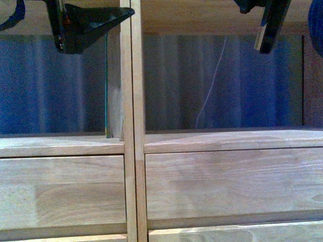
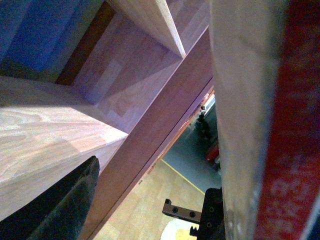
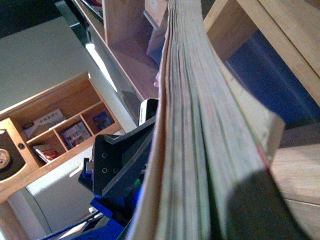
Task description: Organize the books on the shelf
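The light-wood shelf (image 1: pixel 131 151) fills the front view, with two open compartments above wide drawers (image 1: pixel 227 181). A slim book with a blue-green edge (image 1: pixel 106 91) stands upright in the left compartment, against the central upright. My left gripper (image 1: pixel 81 25) is open at the top of that compartment, just left of the book's top. In the left wrist view the gripper (image 2: pixel 140 215) holds nothing, and a pale surface with a red band (image 2: pixel 295 150) runs close by. My right gripper (image 1: pixel 267 25) is shut on the white paperback (image 3: pixel 190 125), high in the right compartment. Its page edges fill the right wrist view.
A blue curtain (image 1: pixel 50 85) shows through the open back. A thin white cable (image 1: pixel 212 85) hangs behind the right compartment. Shelf boards (image 2: pixel 50 130) lie close around the left gripper. The right wrist view shows a second wooden unit with books (image 3: pixel 60 130) far off.
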You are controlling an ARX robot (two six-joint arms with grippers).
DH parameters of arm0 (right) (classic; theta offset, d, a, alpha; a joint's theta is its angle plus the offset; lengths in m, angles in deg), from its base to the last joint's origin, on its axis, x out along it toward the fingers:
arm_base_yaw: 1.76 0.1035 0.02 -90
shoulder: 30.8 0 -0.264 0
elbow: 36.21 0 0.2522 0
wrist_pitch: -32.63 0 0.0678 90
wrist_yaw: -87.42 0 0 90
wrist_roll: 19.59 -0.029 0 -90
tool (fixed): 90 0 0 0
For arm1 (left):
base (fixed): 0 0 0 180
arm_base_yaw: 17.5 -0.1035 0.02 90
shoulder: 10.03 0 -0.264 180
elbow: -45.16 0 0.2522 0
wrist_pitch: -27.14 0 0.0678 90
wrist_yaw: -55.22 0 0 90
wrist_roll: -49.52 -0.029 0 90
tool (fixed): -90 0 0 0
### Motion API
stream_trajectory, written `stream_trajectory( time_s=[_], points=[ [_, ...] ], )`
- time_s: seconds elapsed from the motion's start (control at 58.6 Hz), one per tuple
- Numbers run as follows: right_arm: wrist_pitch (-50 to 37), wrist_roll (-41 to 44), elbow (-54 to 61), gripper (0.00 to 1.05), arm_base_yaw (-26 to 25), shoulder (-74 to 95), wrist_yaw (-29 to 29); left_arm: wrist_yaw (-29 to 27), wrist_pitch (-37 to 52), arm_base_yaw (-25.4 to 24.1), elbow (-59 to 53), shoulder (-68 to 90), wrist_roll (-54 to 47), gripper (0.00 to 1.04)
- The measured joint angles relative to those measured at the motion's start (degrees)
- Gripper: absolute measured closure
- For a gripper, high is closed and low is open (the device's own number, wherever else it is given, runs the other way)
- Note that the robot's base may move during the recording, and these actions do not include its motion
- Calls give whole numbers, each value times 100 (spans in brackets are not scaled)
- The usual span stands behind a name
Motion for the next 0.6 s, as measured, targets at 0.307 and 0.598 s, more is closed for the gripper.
stream_trajectory(
  time_s=[0.307, 0.598],
  points=[
    [184, 210, -2, 84, 254, -13, 109, 269, 1276, 105, -916, -855, 317, 50],
    [131, 186, -20, 38, 280, -105, 118, 450, 2028, -219, -1683, -1394, 1005, 92]
  ],
)
